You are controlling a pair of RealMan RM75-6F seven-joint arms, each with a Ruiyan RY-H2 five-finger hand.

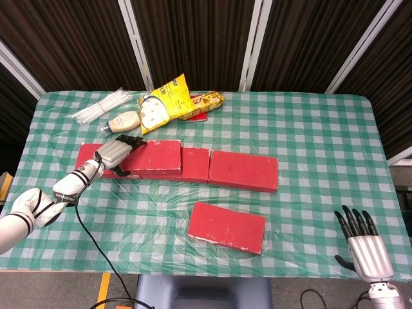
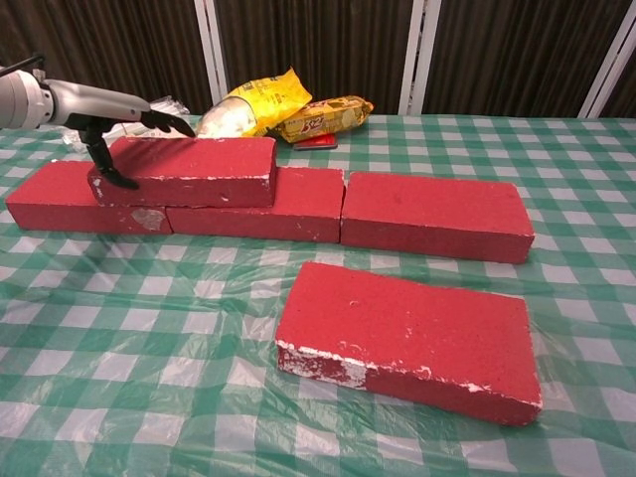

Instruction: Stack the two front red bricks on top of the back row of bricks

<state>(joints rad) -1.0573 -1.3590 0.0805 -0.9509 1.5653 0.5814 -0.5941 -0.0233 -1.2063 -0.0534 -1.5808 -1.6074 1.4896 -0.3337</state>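
Our left arm reaches in from the left edge, and our left hand [image 1: 116,152] grips the end of the stacked red brick [image 2: 189,169], fingers laid across its top and thumb on its near face. Our right hand [image 1: 364,248] waits low at the table's near right corner, fingers straight and apart, holding nothing.

No brand, number or sign can be made out for certain. The long yellow biscuit packet [image 2: 323,116] at the back of the table carries a red logo with white lettering, too small to read. The crinkled yellow snack bag [image 2: 250,102] beside it shows printed marks, equally illegible
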